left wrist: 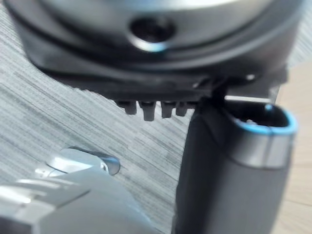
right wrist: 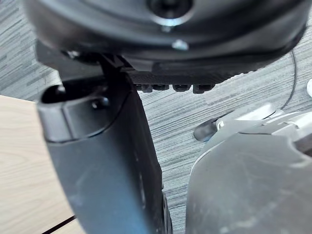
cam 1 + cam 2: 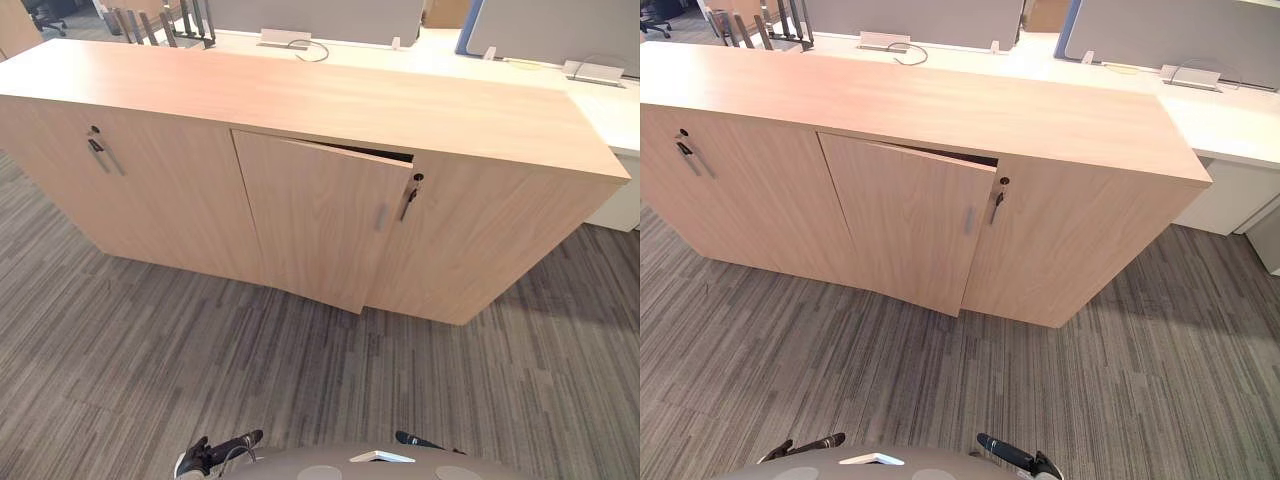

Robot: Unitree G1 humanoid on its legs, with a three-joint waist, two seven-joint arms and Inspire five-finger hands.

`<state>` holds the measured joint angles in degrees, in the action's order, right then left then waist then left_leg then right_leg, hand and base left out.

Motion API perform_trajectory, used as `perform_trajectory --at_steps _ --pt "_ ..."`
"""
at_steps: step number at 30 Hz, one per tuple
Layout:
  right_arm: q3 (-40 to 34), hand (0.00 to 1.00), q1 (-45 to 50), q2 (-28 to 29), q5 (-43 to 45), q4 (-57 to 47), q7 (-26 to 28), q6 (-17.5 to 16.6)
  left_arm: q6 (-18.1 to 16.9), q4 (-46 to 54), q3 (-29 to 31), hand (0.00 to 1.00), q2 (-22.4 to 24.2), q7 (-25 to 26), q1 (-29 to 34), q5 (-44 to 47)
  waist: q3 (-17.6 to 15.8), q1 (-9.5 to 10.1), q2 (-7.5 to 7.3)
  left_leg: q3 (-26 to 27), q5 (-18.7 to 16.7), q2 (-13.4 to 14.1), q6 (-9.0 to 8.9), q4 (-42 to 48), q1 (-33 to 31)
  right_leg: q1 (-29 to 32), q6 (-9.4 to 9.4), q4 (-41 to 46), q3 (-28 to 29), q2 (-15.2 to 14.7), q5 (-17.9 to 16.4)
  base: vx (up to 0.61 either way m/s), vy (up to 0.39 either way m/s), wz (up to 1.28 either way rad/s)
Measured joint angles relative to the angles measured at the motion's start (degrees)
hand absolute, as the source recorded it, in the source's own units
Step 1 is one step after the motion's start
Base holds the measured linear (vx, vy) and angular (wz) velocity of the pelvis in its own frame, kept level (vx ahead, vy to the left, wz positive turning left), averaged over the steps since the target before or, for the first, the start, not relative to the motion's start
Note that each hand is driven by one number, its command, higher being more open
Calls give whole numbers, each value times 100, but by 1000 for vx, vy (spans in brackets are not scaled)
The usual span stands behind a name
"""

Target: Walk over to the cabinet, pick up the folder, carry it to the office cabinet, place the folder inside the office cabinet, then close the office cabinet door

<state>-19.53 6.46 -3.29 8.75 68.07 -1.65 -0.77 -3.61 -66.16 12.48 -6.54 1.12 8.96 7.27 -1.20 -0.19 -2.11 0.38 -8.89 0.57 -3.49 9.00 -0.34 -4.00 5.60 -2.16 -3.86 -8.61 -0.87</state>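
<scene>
A long, low cabinet of light wood (image 3: 300, 95) stands across the view, a short stretch of carpet away from me. Its middle door (image 3: 320, 220) hangs ajar, the right edge swung out toward me, with a thin dark gap (image 3: 375, 152) at its top. Keys hang in the locks of the right door (image 3: 410, 195) and the left door (image 3: 95, 145). My left hand (image 3: 215, 450) and right hand (image 3: 1010, 453) hang low by my sides with relaxed fingers and hold nothing. The wrist views show each thumb (image 1: 234, 165) (image 2: 102, 161) over the carpet.
Grey striped carpet (image 3: 300, 370) covers the floor between me and the cabinet. Behind the cabinet stand white desks (image 3: 620, 110) with grey partition screens (image 3: 1160, 30). A dark office chair (image 3: 45, 12) sits at the far left.
</scene>
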Motion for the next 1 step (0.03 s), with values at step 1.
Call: perform_trajectory --at_steps 1 --pt "2 100 -7 -23 -119 35 0 0 -1 -35 -105 100 -19 -3 -6 -38 14 -5 9 10 16 5 -3 -42 37 -14 -8 -12 0 6 -4 77 -20 -4"
